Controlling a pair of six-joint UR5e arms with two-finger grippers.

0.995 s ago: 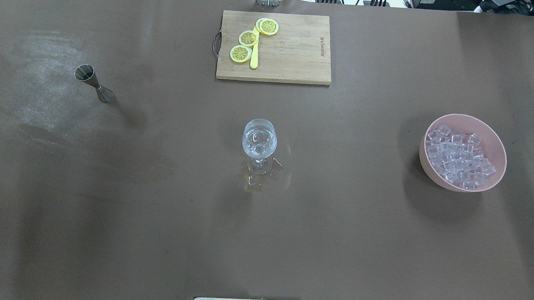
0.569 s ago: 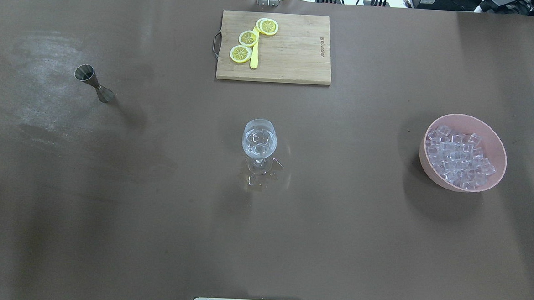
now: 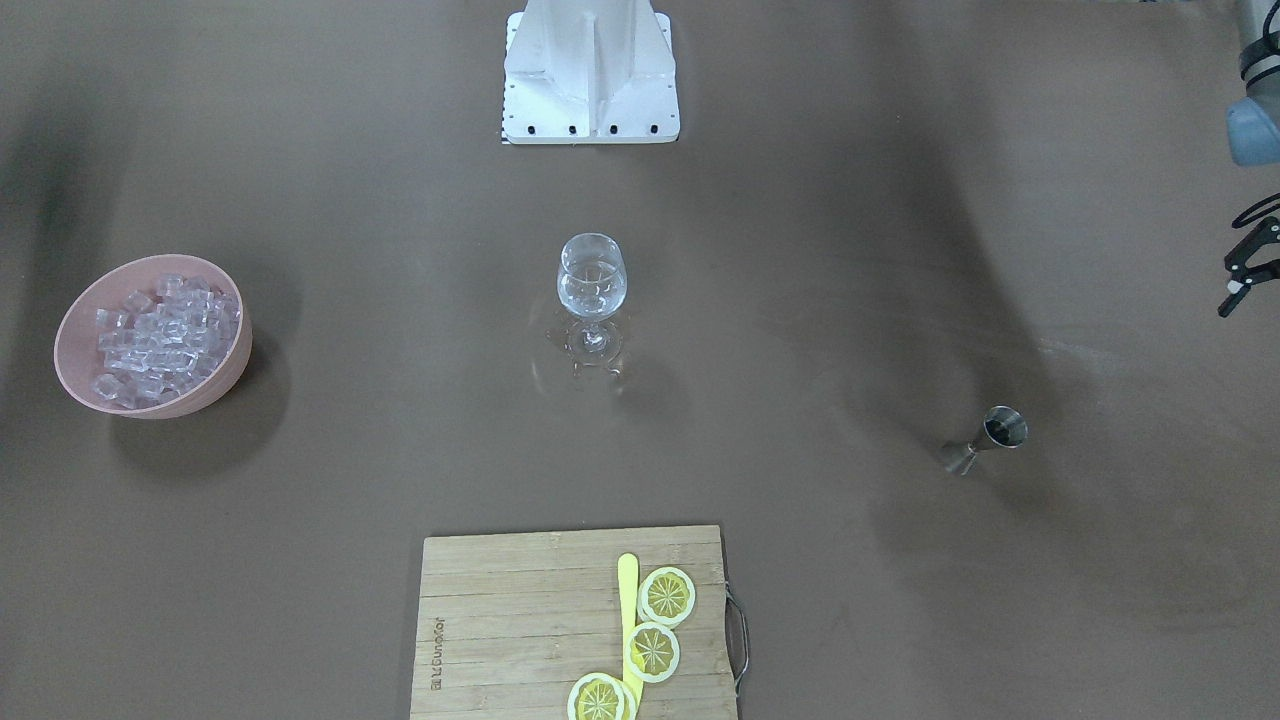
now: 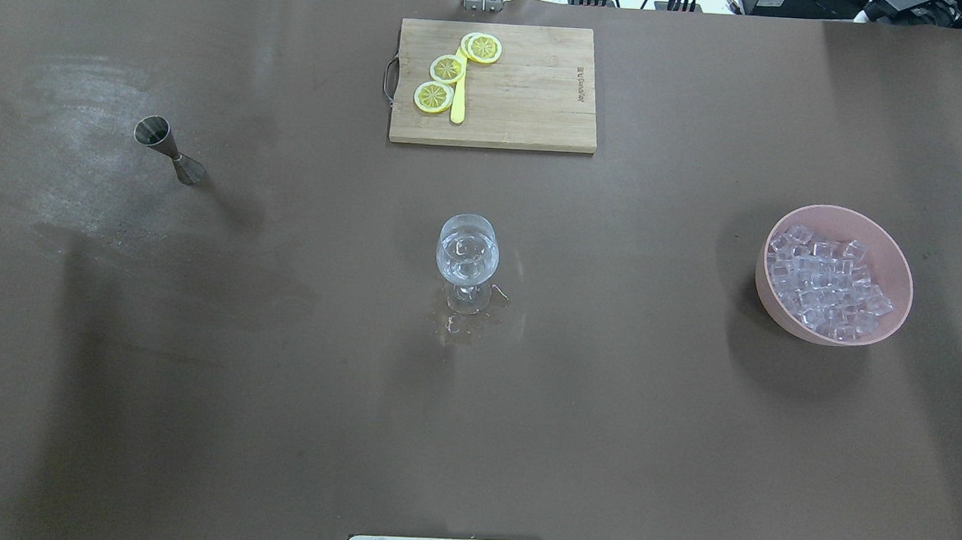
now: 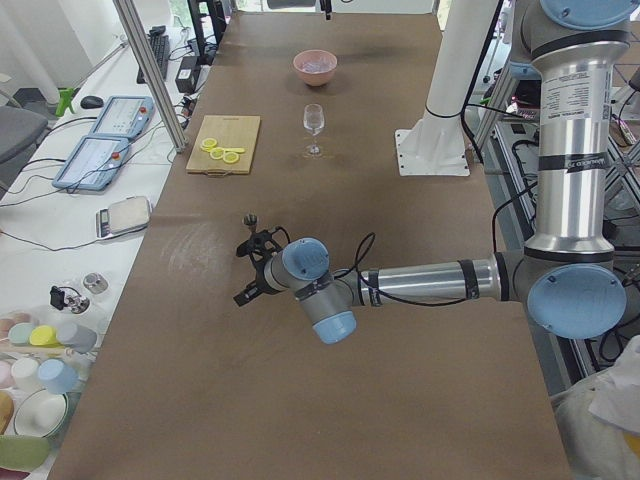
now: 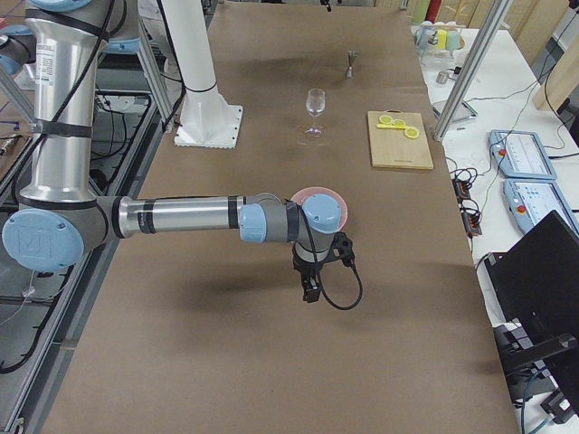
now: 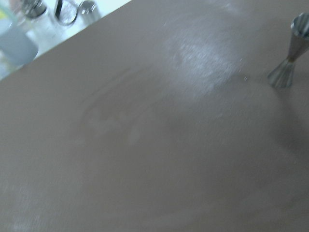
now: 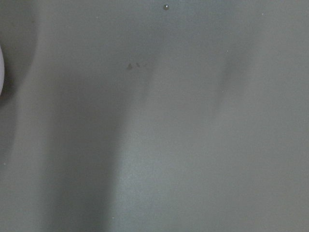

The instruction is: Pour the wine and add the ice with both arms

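While the stemmed glass (image 4: 467, 257) stands upright at mid-tabletop (image 4: 278, 375), the ice (image 4: 826, 284) lies well apart from it. It is a heap of clear cubes in a pink bowl (image 4: 890, 246) at 3 o'clock from the glass in the overhead view. The glass holds something clear; whether cubes or liquid, cannot tell. Bright glints lie on the brown surface around its foot.

At 12 o'clock from the glass is a wooden cutting board (image 4: 531, 100), near the far edge. On its left part are three lemon slices (image 4: 448, 68) beside a yellow stick (image 4: 458, 104). At 10 o'clock stands a steel jigger (image 4: 170, 149), upright and alone.

Left arm (image 5: 420, 280): stretched low and level over the tabletop in the left side view. The left gripper (image 5: 240, 273) is near the jigger but apart from it. The front-facing view catches it at the frame's right edge, at 2 o'clock from the jigger. Its fingers (image 3: 1252, 245) are spread wide with nothing between them. The left wrist camera has the jigger at 2 o'clock in its frame.

Right arm (image 6: 181, 217): forearm level, wrist just in front of the pink bowl in the right side view. The right gripper (image 6: 309, 291) points down over bare tabletop. Only that side view shows it, its fingers spread wide. The right wrist camera gives plain brown surface and shadow — nothing sharper.

A white stand (image 3: 590, 70) is bolted at 12 o'clock from the glass in the front-facing view.
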